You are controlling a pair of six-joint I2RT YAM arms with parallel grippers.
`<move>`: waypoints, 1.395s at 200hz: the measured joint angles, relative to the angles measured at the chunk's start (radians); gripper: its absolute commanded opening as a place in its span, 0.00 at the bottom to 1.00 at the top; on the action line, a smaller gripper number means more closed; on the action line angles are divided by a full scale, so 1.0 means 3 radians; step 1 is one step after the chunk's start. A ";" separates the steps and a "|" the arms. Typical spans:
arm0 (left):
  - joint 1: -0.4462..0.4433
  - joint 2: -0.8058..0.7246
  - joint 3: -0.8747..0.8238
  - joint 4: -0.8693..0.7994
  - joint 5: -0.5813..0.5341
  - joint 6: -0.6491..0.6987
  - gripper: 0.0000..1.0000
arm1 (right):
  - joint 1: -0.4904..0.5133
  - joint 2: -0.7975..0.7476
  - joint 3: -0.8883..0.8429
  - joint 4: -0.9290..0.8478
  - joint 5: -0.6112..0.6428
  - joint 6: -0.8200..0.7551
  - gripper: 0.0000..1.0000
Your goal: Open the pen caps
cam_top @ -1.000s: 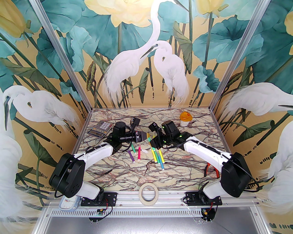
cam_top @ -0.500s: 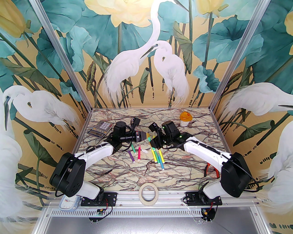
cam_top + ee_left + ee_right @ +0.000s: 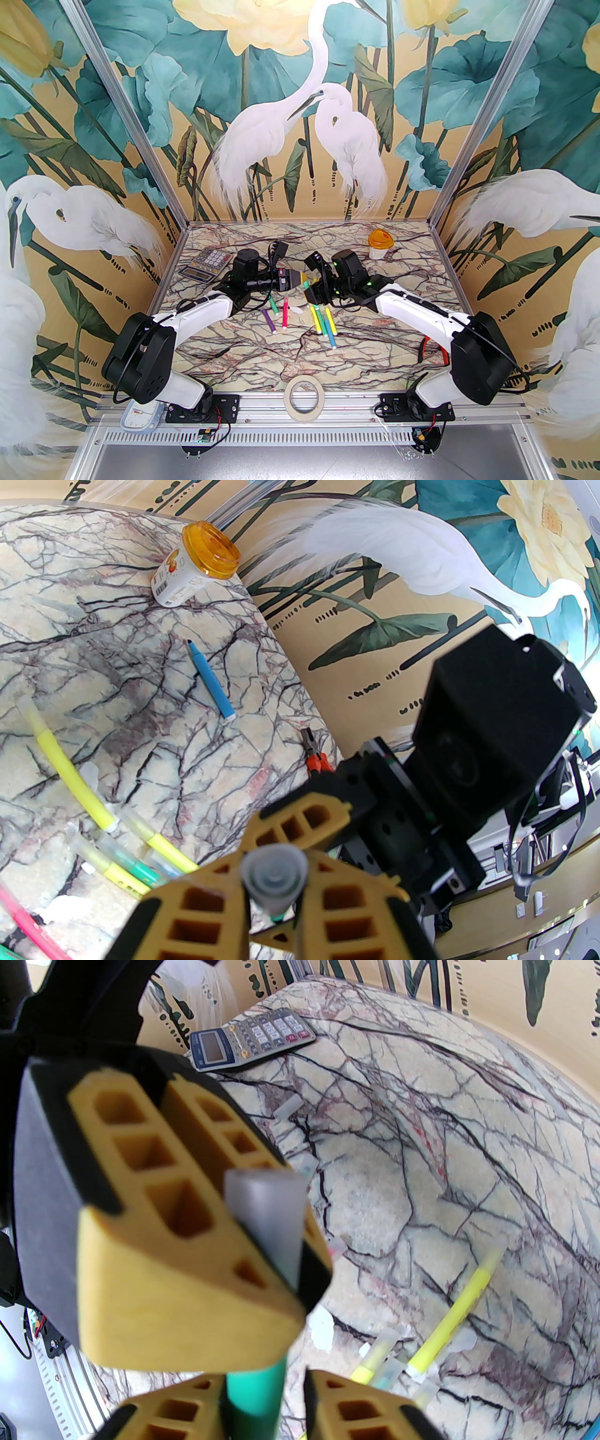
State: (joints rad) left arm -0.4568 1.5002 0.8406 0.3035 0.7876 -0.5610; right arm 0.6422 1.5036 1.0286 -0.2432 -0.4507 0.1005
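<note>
Above the table's middle my two grippers meet tip to tip. In the left wrist view my left gripper (image 3: 274,892) is shut on a clear pen cap (image 3: 274,876), seen end-on. My right gripper (image 3: 262,1405) is open around the green pen (image 3: 255,1396) that runs up toward that cap (image 3: 267,1213). The left fingers (image 3: 187,1250) hide the joint between cap and pen. From above, the left gripper (image 3: 302,280) and right gripper (image 3: 309,291) touch noses. More pens lie below them: purple (image 3: 268,321), pink (image 3: 285,314), yellow (image 3: 316,321), blue (image 3: 332,335).
A calculator (image 3: 206,263) lies at the back left and an orange-lidded jar (image 3: 378,243) at the back right. An uncapped blue pen (image 3: 208,679) lies near the jar. Red pliers (image 3: 429,347) sit by the right arm, a tape roll (image 3: 303,393) at the near edge. Loose clear caps (image 3: 296,310) lie among the pens.
The right arm has edged slightly left and lower toward the left gripper. The pens on the table have not moved.
</note>
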 measured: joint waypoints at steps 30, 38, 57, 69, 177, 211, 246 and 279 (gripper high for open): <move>0.0000 -0.0001 0.0000 -0.0004 -0.0034 0.0003 0.00 | 0.0000 0.0000 -0.0018 0.0031 0.0003 0.0014 0.14; 0.0000 -0.0004 0.0000 -0.0013 -0.0048 0.0004 0.00 | 0.0000 0.0000 -0.0031 0.0055 0.0004 0.0014 0.13; -0.0015 -0.0010 0.0011 -0.0107 -0.0111 0.0018 0.00 | 0.0000 -0.0001 -0.0088 0.0104 0.0005 0.0013 0.08; -0.0033 -0.0024 0.0022 -0.0198 -0.0175 0.0027 0.00 | 0.0000 -0.0006 -0.0139 0.0148 0.0004 0.0011 0.06; -0.0156 -0.0132 0.0240 -0.0725 -0.0338 -0.0081 0.00 | -0.0008 -0.0436 -0.0670 0.0674 0.0069 0.0011 0.00; -0.0159 -0.0132 0.0268 -0.0763 -0.0338 -0.0158 0.00 | -0.0042 -0.0507 -0.0765 0.0792 0.0074 0.0010 0.00; -0.0159 -0.0134 0.0268 -0.0763 -0.0347 -0.0248 0.00 | -0.0074 -0.0542 -0.0832 0.0880 0.0052 0.0008 0.00; -0.0146 -0.0134 0.0268 -0.0762 -0.0343 -0.0345 0.00 | -0.0098 -0.0572 -0.0884 0.0963 0.0025 0.0000 0.00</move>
State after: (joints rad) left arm -0.5007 1.4601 0.9211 0.0750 0.6846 -0.6643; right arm 0.6128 1.3319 0.7635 0.0456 -0.4431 0.1005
